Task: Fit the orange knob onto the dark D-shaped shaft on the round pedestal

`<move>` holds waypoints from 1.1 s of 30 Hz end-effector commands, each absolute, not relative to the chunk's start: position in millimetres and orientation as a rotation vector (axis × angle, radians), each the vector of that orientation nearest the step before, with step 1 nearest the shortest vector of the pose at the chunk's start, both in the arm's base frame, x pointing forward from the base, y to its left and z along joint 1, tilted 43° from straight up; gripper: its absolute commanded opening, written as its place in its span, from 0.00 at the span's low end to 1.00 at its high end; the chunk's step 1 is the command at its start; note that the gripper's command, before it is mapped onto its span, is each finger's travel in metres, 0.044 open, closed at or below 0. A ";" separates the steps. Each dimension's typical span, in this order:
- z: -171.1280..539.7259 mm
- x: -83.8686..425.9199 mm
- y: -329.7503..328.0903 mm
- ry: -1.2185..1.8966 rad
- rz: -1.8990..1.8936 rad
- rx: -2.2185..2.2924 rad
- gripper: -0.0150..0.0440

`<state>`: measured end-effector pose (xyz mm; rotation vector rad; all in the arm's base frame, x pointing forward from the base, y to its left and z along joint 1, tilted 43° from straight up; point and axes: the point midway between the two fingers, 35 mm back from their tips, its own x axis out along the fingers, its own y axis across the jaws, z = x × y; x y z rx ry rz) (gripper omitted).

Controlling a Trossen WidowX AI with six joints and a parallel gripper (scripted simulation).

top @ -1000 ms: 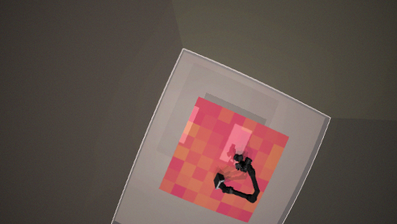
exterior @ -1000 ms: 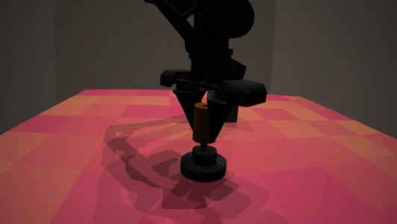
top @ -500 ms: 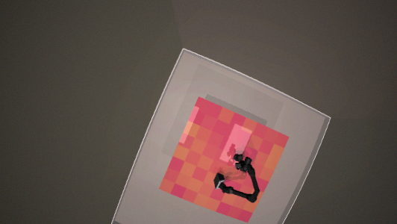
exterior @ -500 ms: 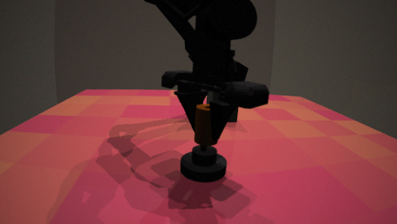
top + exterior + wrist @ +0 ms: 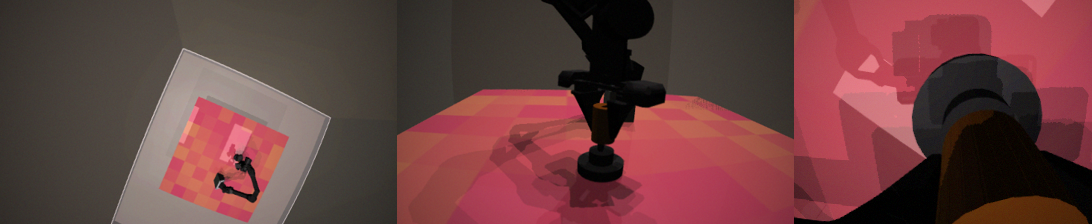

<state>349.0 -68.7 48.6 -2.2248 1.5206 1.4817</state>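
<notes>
I have the end effector (image 5: 603, 131) part-open, closed on the orange knob (image 5: 600, 121) (image 5: 994, 160), just above the pedestal (image 5: 600, 172) (image 5: 929, 110). It looks light and stiff; I'd grip its sides at mid-height, as smooth walls might slip.

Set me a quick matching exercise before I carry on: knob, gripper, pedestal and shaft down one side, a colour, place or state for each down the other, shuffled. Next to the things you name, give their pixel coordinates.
1. knob (image 5: 599, 125) (image 5: 994, 155)
2. gripper (image 5: 237, 162) (image 5: 602, 136) (image 5: 988, 163)
3. pedestal (image 5: 600, 172) (image 5: 1021, 92)
4. shaft (image 5: 601, 148)

A. round and dark, on the mat (image 5: 203, 160) (image 5: 695, 194) (image 5: 824, 60)
B. shut on something
C. orange
D. showing in the gap below the knob

Pairs: 1-C, 2-B, 3-A, 4-D
</notes>
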 end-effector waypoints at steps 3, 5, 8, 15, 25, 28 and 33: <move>53.3 346.8 -67.8 1.450 1.644 -2.311 0.25; 54.2 346.1 -68.6 1.431 1.687 -2.331 0.25; 54.1 346.9 -69.2 1.429 1.690 -2.332 0.25; 52.9 347.7 -70.2 1.429 1.690 -2.332 0.25; 50.1 349.5 -68.4 1.429 1.690 -2.332 0.25; 49.5 350.5 -67.1 1.429 1.690 -2.332 0.25; 50.9 350.9 -66.9 1.429 1.690 -2.332 0.25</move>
